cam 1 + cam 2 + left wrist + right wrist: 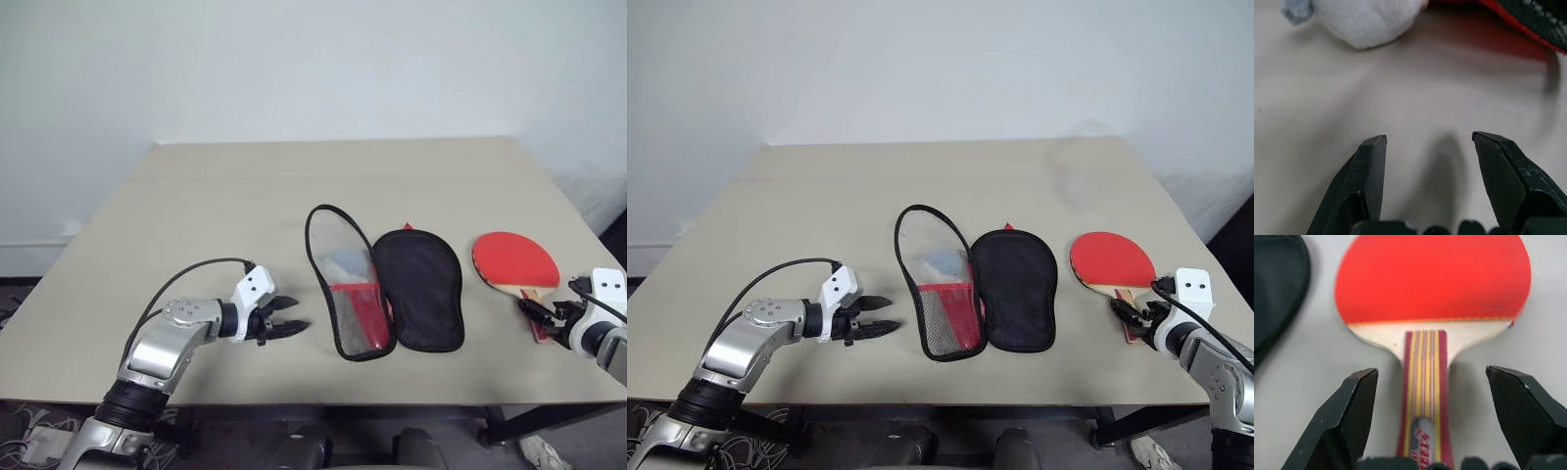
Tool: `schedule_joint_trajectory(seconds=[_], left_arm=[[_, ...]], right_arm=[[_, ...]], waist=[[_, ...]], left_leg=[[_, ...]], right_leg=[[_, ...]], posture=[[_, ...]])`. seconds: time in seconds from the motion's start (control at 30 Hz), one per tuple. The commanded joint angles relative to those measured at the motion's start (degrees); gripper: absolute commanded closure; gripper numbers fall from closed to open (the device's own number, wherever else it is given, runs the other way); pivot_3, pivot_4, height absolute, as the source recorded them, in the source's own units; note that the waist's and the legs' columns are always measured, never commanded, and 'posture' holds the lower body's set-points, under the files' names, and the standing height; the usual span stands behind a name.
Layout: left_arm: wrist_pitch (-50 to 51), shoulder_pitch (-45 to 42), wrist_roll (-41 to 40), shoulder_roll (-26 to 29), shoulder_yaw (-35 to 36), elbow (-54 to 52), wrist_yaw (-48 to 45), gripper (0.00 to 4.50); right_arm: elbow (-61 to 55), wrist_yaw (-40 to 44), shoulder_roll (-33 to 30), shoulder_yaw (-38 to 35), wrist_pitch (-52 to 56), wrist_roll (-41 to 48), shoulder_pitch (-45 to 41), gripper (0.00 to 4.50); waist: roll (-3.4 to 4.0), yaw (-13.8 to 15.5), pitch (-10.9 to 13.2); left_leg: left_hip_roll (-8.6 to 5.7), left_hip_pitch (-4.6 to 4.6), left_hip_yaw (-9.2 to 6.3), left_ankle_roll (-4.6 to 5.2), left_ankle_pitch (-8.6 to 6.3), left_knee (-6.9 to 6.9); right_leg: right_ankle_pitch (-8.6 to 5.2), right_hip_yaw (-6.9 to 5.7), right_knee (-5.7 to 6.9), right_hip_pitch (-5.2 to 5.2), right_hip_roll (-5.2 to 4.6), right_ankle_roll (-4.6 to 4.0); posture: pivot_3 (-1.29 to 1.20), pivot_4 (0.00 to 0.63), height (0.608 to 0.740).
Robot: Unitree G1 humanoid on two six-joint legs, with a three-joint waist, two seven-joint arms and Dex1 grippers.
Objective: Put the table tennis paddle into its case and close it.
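Note:
The table tennis paddle (515, 258) lies flat on the table at the right, red face up, with its striped handle (1423, 382) pointing toward me. My right gripper (1432, 373) is open low over that handle, with one finger on either side of it and not touching it. The case (419, 289) lies unzipped in the middle of the table. Its black-lined half is on the right and its mesh-pocket half (351, 294) on the left. My left gripper (297, 315) is open with nothing in it, just above the table to the left of the case and pointing at it.
A pale plush charm (1366, 19) lies by the case's left half, ahead of my left gripper. The beige table (216, 215) stretches back to a white wall. Its front edge runs just below both arms. A black cable (186, 274) loops off my left wrist.

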Motion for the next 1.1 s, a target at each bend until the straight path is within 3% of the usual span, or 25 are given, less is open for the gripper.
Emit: schedule_joint_trajectory(seconds=[0.03,0.3,0.37,0.6,0.63,0.8,0.97,1.1], left_arm=[[0.13,-1.29,-0.07,-0.07,0.68,-1.54,0.04,1.54],[0.3,-1.38,0.35,-0.53,0.59,-1.36,0.81,1.54],[0.28,-1.31,0.36,-0.48,0.63,-1.34,0.87,1.54],[0.24,-1.29,0.52,-0.55,0.67,-1.1,1.38,1.54],[0.24,-1.32,0.54,-0.59,0.62,-1.07,1.43,1.54],[0.05,-1.64,0.9,-0.98,0.25,-0.28,1.31,1.54],[-0.02,-1.99,1.27,-1.69,-0.29,0.6,1.02,1.54],[-0.19,-3.33,1.78,-2.42,-0.62,2.35,0.79,1.54]], right_arm=[[1.01,-0.17,-0.8,1.01,-0.97,-1.77,-0.86,0.69],[5.87,-0.16,-0.43,4.87,-0.71,-3.86,-5.7,0.69],[7.16,-0.17,-0.38,6.02,-0.89,-4.9,-6.36,1.06],[7.34,0.25,0.16,6.07,-1.01,-5.33,-7.02,3.24],[7.27,0.1,0.3,5.63,-1.0,-5.21,-7.3,3.37],[5.34,-1.47,1.48,2.06,-1.46,-3.89,-8.74,3.37],[-6.25,-0.72,3.24,-1.75,2.29,2.1,-8.87,3.37],[-17.11,-5.98,6.74,-3.7,7.69,5.49,-10.38,3.37]], waist=[[0.0,0.0,-0.01],[-0.52,-0.29,-0.02],[-0.74,-0.4,-0.09],[-1.22,-0.28,-0.36],[-1.22,-0.27,-0.36],[-1.11,-0.26,-0.34],[-0.46,-0.3,-0.2],[-0.33,-0.24,-0.2]], left_leg=[[0.0,0.0,0.0,0.0,0.0,0.0],[0.07,0.07,0.1,0.01,0.0,0.05],[0.18,0.11,0.22,0.01,-0.01,0.06],[0.31,0.17,0.27,0.0,-0.01,0.1],[0.31,0.16,0.27,0.0,-0.01,0.12],[0.48,0.13,0.37,0.0,-0.01,0.11],[0.86,-0.02,0.57,-0.01,-0.01,0.01],[1.0,0.01,0.78,0.0,-0.02,-0.05]], right_leg=[[0.0,0.0,0.0,0.0,0.0,0.0],[0.02,0.03,0.0,0.04,0.01,0.03],[0.05,0.03,-0.02,0.03,0.04,0.08],[0.07,0.03,-0.13,0.12,0.14,0.1],[0.1,0.04,-0.16,0.14,0.14,0.13],[0.44,0.05,-0.45,0.14,0.29,0.06],[0.89,0.37,-0.78,-0.04,0.74,-0.06],[0.92,0.46,-0.79,-0.1,0.81,-0.08]], posture=[[0.0,0.0,0.74],[0.0,0.0,0.74],[0.0,0.0,0.74],[0.0,0.0,0.74],[0.0,0.0,0.74],[0.0,0.0,0.74],[0.0,0.0,0.74],[0.0,0.0,0.74]])
